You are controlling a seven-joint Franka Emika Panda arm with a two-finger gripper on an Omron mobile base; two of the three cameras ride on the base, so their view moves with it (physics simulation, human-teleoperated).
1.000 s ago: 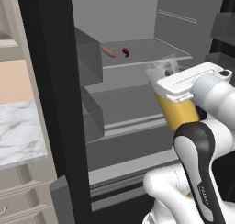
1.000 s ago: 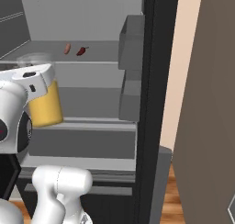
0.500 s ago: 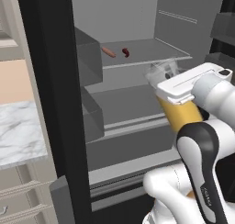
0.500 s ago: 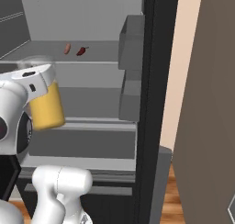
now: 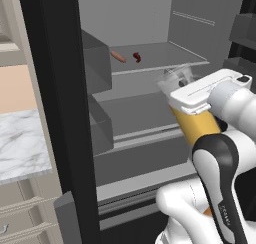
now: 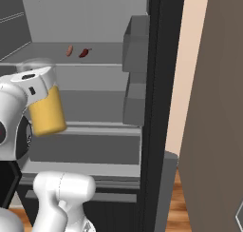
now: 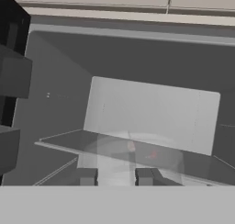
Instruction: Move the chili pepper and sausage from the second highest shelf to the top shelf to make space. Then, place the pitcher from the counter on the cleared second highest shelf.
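Observation:
My gripper [image 5: 189,95] is shut on the pitcher [image 5: 197,125], a clear tapered cup with orange-yellow liquid, and holds it tilted in front of the open fridge. From the other side the pitcher [image 6: 47,114] hangs at about the height of the second highest shelf [image 5: 136,107]. On the top shelf [image 5: 167,55] lie the sausage [image 5: 118,56] and, just to its right, the dark red chili pepper [image 5: 136,57]. Both also show as sausage [image 6: 70,51] and chili pepper [image 6: 84,53]. In the hand view the gripper [image 7: 115,176] looks through the pitcher's rim [image 7: 137,156] at the top shelf [image 7: 59,140].
The black fridge door edge [image 5: 55,113] stands left of the arm, with grey door bins [image 5: 97,63] on it. The marble counter [image 5: 20,143] with beige drawers lies further left. Another door with bins [image 6: 136,74] flanks the right side.
The pitcher in my gripper has barely shifted, a little lower toward the fridge. The sausage and the chili pepper lie where they were.

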